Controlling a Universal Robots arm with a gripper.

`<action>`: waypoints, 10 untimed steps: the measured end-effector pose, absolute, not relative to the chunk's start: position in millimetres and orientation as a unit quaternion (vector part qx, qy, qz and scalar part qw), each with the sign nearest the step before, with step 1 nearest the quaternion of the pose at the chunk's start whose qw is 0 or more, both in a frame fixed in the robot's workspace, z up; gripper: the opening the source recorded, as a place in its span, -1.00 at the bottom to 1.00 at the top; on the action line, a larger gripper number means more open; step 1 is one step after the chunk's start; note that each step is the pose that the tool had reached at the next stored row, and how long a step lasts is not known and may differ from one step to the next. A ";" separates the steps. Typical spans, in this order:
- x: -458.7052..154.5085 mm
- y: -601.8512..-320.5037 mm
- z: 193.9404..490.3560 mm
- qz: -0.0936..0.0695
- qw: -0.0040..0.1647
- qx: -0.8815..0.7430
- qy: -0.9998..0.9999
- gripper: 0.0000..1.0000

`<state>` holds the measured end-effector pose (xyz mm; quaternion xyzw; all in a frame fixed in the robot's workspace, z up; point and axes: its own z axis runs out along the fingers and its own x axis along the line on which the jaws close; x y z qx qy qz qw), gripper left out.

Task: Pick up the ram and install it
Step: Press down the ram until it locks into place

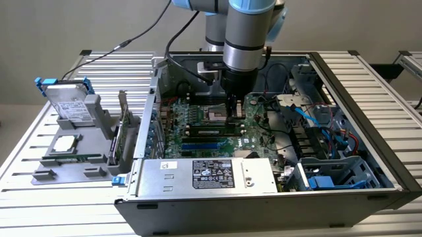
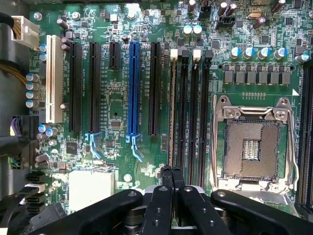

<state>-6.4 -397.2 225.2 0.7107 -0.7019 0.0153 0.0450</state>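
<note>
1. Pincer (image 2: 172, 172) is closed, fingers together, tips right at one end of the ram (image 2: 172, 112). Can't tell if they touch it.
2. Ram stands edge-on in a memory slot, running straight out ahead of the pincer tips. Can't tell if it's latched.
3. More black memory slots (image 2: 193, 112) lie just beside the ram, with the CPU socket (image 2: 254, 147) further out on that side of the pincer.
4. Blue expansion slot (image 2: 133, 88) is on the pincer's other side, near.
5. Arm reaches down into the open PC case (image 1: 264, 212) on the table (image 1: 39, 207). Grey parts tray (image 1: 66, 168) is well apart from the pincer, outside the case.
</note>
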 end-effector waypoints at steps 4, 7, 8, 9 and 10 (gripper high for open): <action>-8.4 -397.0 230.5 0.015 0.044 0.711 -0.702 -0.80; -13.8 -397.2 242.9 0.015 0.045 0.711 -0.702 -0.80; -15.8 -397.2 244.2 0.015 0.045 0.711 -0.702 -0.80; -18.0 -397.2 244.5 0.015 0.044 0.711 -0.702 -0.80; -20.0 -397.1 244.4 0.016 0.044 0.711 -0.702 -0.80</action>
